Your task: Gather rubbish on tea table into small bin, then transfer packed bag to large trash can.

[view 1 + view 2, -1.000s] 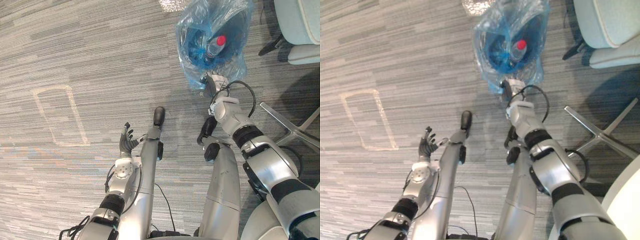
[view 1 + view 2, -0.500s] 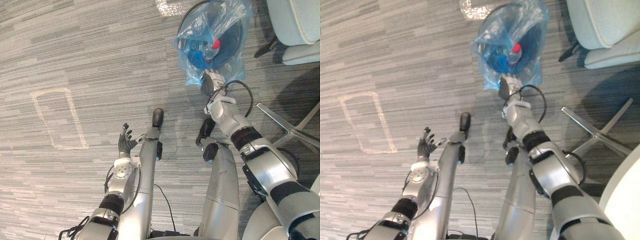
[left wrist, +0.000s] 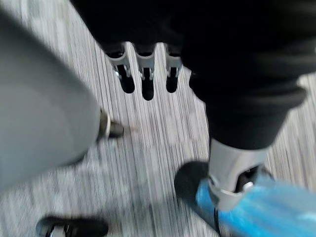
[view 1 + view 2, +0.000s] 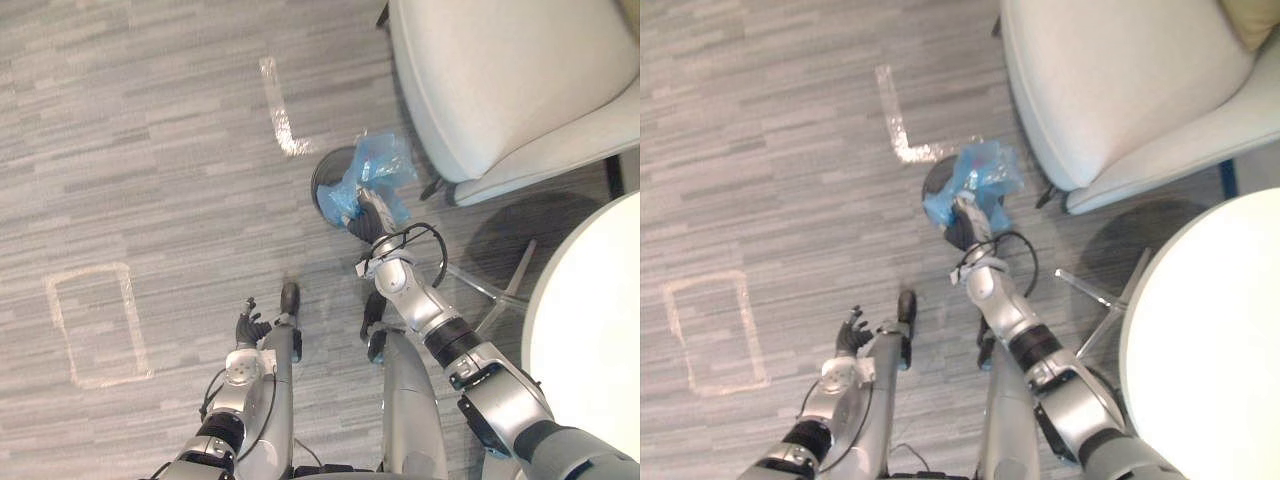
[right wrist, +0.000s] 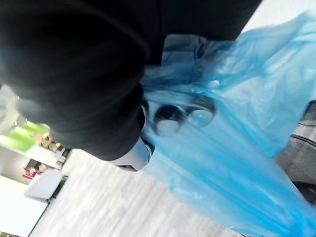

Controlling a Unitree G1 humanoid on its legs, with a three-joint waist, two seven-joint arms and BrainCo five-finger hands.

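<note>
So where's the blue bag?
The blue bag is in the right hand, upper middle of the left eye view, at the dark bin beside the white chair.

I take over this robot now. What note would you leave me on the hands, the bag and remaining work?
Right hand: shut on the blue bag, at the dark round bin beside the armchair.
Left hand: open, holding nothing.
Whether the bag is out of the bin, I cannot tell; its contents are hidden.
Left to do: carry the bag to the large trash can.
</note>
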